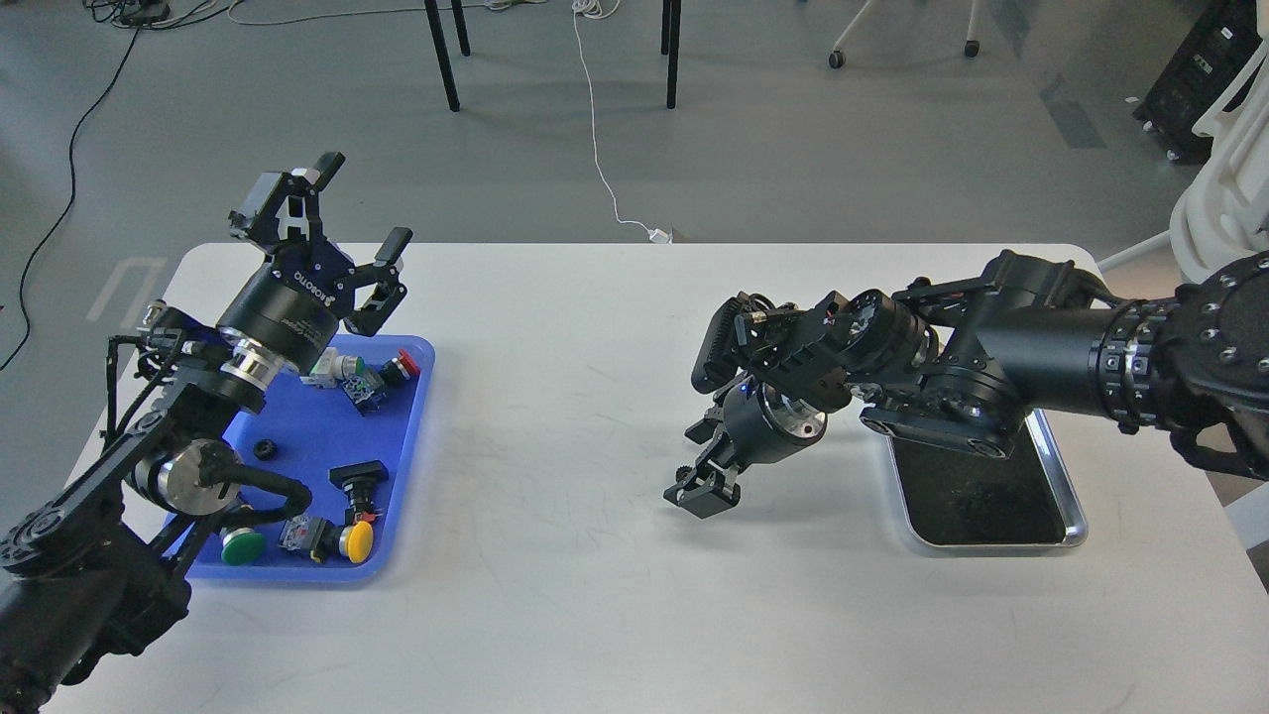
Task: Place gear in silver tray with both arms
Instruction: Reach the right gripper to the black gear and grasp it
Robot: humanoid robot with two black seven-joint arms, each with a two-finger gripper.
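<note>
Partly open, right gripper over the table; left gripper splayed wide, empty.

Grey floor, cables, black chair legs

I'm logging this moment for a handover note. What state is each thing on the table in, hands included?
left hand: open, raised above the blue tray's far end, holding nothing.
right hand: low over the bare table, left of the silver tray; a small dark toothed part shows at its fingers, grip unclear.
silver tray: flat on the table, visible part empty, far end hidden by the arm.
blue tray: flat, holding push buttons and a small black gear.
</note>
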